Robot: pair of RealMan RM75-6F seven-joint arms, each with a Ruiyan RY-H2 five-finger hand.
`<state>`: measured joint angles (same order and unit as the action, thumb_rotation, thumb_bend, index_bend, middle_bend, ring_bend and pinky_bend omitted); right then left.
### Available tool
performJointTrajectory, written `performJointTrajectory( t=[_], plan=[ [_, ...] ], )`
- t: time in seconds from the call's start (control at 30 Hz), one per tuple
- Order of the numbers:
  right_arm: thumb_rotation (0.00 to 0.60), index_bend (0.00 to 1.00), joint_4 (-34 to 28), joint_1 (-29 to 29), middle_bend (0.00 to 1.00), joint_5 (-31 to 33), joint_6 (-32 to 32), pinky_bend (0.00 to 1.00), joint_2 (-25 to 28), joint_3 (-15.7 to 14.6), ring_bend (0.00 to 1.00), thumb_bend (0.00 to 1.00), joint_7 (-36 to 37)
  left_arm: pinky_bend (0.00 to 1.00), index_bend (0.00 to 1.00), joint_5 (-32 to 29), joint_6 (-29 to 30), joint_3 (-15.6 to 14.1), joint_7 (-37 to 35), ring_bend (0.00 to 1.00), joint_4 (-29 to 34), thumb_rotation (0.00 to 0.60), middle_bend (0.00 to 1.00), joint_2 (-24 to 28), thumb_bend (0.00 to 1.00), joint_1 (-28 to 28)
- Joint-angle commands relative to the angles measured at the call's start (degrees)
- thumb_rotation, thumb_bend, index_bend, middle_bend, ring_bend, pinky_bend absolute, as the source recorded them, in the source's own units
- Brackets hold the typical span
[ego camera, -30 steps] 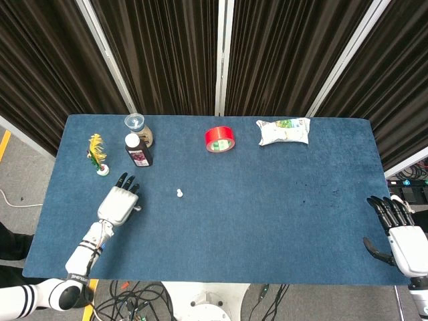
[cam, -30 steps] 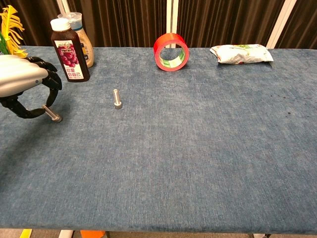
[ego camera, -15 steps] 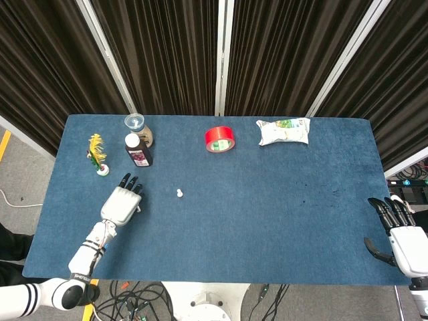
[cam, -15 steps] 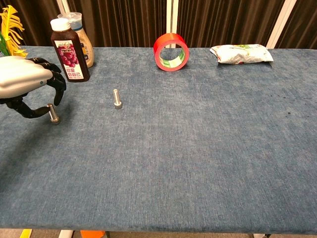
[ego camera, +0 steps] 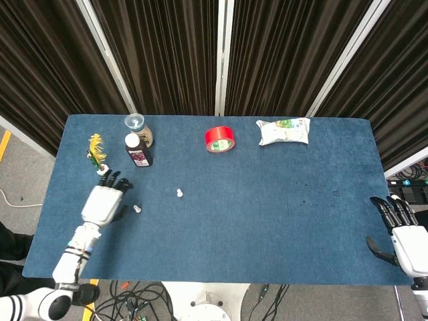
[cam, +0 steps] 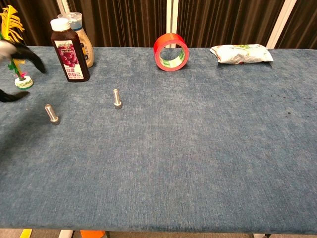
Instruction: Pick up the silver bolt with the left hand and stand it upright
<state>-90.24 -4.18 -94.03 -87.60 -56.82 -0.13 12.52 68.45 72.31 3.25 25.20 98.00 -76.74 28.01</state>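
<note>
A silver bolt (cam: 50, 114) (ego camera: 137, 208) stands upright on its head on the blue table, free of any hand. A second silver bolt (cam: 117, 99) (ego camera: 179, 193) stands upright further right. My left hand (ego camera: 103, 202) hovers just left of the first bolt, fingers apart and holding nothing; in the chest view only its blurred fingers (cam: 20, 52) show at the left edge. My right hand (ego camera: 404, 237) rests off the table's right front corner, fingers spread and empty.
A dark sauce bottle (cam: 69, 49) and a lidded jar (cam: 83, 39) stand at the back left, with a yellow feathered toy (cam: 12, 34) beside them. A red tape roll (cam: 171, 52) and a snack bag (cam: 241, 53) lie along the back.
My left hand let go of the bolt, which now stands upright, and drew back to the left, away from it. The right hand stayed put.
</note>
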Motion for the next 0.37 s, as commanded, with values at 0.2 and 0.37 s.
performJointTrajectory(
  t=[0.2, 0.37],
  plan=[
    [0.600, 0.05, 0.11, -0.12, 0.10, 0.60, 0.39, 0.00, -0.11, 0.24, 0.00, 0.26, 0.42, 0.02, 0.28, 10.75, 20.13, -0.58, -26.65, 0.05, -8.57, 0.600, 0.21, 4.83, 0.19, -15.02],
    [0.600, 0.05, -0.21, -0.21, 0.10, 0.23, 0.37, 0.00, -0.36, 0.22, 0.00, 0.26, -0.22, 0.02, 0.29, 11.61, 21.24, -4.25, -29.05, 0.05, -8.31, 0.600, 0.21, 8.42, 0.19, -20.08]
  ],
)
